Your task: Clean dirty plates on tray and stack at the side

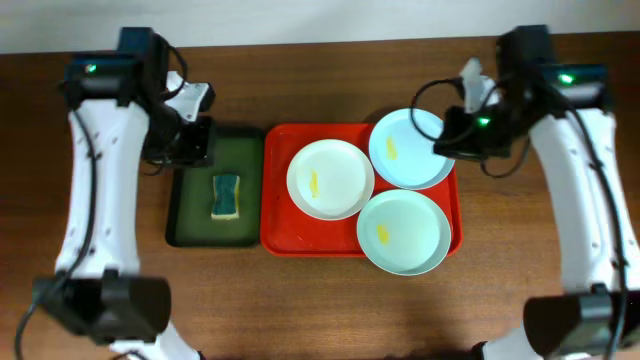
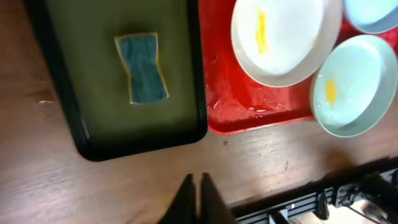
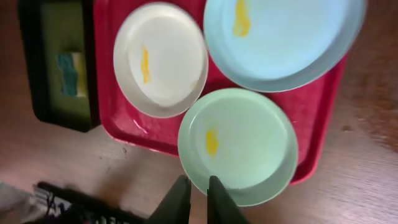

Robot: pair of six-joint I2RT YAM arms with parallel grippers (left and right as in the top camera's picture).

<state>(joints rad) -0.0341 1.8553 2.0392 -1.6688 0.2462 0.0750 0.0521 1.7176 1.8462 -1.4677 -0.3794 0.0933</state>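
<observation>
Start at the near edge. The table [image 1: 300,300] in front of the tray [image 1: 300,238] carries no stack of plates, so you can judge the task as barely begun.

All three plates are on the red tray. The pale green plate [image 1: 403,232] sits at its 5 o'clock corner and overhangs the near rim. The white plate [image 1: 330,178] lies at about 9 o'clock. The pale blue plate [image 1: 408,150] is farthest away at 1 o'clock, pushing over the far rim. Each one shows a yellow smear [image 1: 384,234], so none reads as cleaned.

Just beside the red tray, at its 9 o'clock, is the dark green tray [image 1: 190,222]. The sponge [image 1: 226,196] lies flat in it, and nothing is touching it.

Your left tool [image 2: 195,180] hangs above the table with its fingers pressed together and empty. Your right tool [image 3: 198,183] hovers over the pale blue plate. Its fingers are drawn almost together with only a thin slit between them, and they grip nothing.

What is left, by my reckoning, is everything: take up the sponge, wipe each of the three plates, lift them off and pile them at the side.

I can read no brand, label or writing on the plates, the trays, the sponge or the arms.
</observation>
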